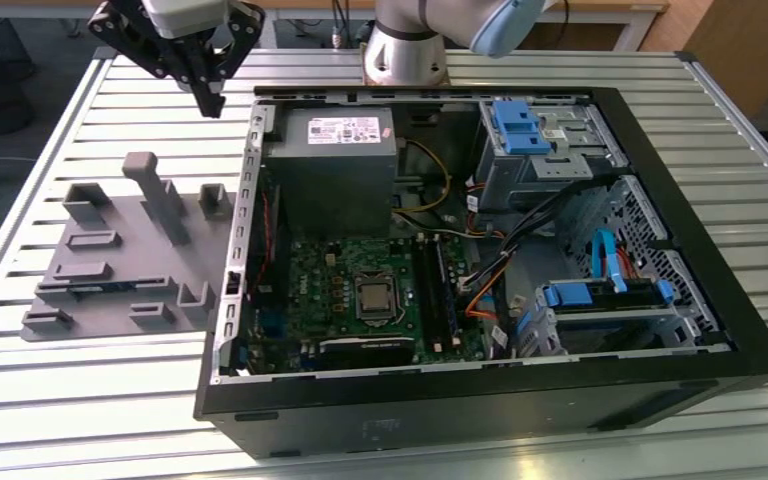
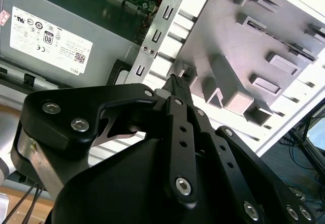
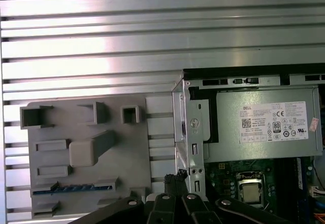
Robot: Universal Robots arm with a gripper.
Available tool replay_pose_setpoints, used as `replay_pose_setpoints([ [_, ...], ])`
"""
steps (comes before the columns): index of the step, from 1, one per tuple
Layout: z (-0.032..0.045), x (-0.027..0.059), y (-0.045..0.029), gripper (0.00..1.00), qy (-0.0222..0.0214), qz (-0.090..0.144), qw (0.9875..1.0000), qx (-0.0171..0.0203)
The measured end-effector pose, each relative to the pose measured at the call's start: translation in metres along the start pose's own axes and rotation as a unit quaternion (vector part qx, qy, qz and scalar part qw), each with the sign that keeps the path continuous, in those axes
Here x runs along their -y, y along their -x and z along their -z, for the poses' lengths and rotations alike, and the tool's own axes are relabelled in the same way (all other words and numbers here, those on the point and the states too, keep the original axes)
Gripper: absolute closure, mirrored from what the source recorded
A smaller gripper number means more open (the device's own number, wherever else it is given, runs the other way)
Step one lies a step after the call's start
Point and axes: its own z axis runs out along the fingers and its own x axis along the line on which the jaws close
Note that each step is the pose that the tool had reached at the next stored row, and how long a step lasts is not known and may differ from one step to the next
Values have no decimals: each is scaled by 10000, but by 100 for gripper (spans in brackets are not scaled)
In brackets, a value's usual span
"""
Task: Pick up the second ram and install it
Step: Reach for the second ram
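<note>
The second ram (image 1: 91, 288) lies on edge in a slot of the grey holder plate (image 1: 131, 240), on the exterior view's left; it shows as a thin bluish-green strip. In the first wrist view the ram (image 3: 76, 187) sits in the plate (image 3: 127, 148) beside grey blocks. My gripper (image 1: 209, 105) hangs high above the table beyond the plate, near the far left corner of the computer case. Its black fingers look shut with nothing between them in both wrist views (image 2: 175, 79) (image 3: 177, 176). The motherboard (image 1: 344, 270) with its long black slots (image 1: 435, 290) lies inside the case.
The open black computer case (image 1: 491, 385) fills the middle of the slatted metal table (image 1: 64, 400). Inside it are a grey power supply (image 1: 337, 150), blue drive bays (image 1: 524, 130) and loose cables (image 1: 491, 260). The robot base (image 1: 404, 50) stands behind the case.
</note>
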Motion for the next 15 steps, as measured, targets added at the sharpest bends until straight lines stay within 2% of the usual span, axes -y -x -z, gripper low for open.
replay_pose_setpoints([
  [15, -1, 3, -43, 89, 0, 0, 10000, 0],
])
